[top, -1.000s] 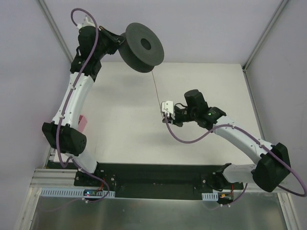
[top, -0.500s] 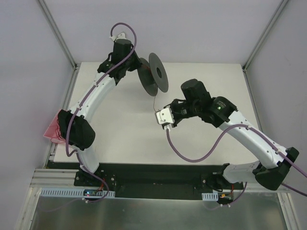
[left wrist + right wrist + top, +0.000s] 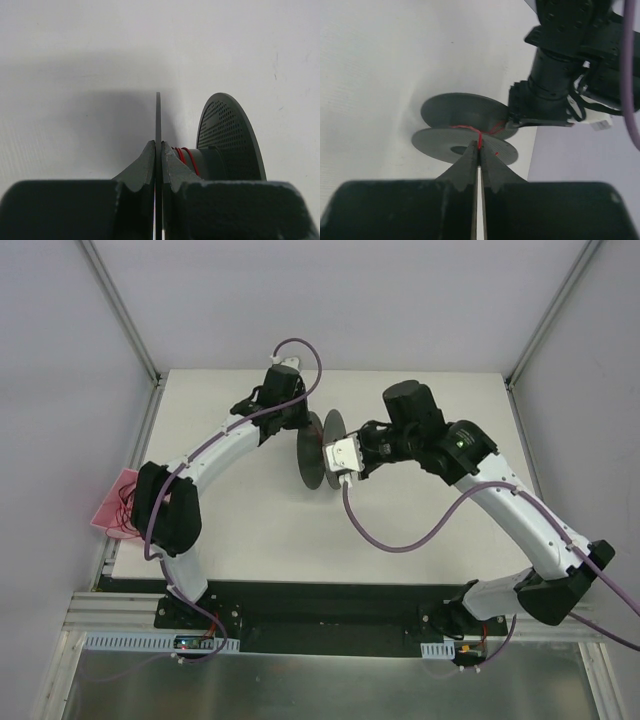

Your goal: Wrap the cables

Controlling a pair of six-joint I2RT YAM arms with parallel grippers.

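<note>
A dark grey spool (image 3: 318,448) with two round flanges hangs over the middle of the white table. My left gripper (image 3: 158,146) is shut on one thin flange of the spool (image 3: 158,117). Thin red cable (image 3: 186,156) is wound in a few turns on the spool's hub. My right gripper (image 3: 479,146) is shut on the red cable (image 3: 479,139) right at the spool (image 3: 465,125), and the cable runs from its tips over the flange onto the hub. In the top view the right gripper (image 3: 330,454) is right next to the spool.
A pink tray (image 3: 115,502) with red wire in it sits at the table's left edge. Purple robot cabling (image 3: 400,540) loops over the table below the right arm. Frame posts stand at the back corners.
The left arm has swung the spool down and to the right, turning it edge-on. The right gripper has moved up, close against the spool, so the free cable has shortened.
</note>
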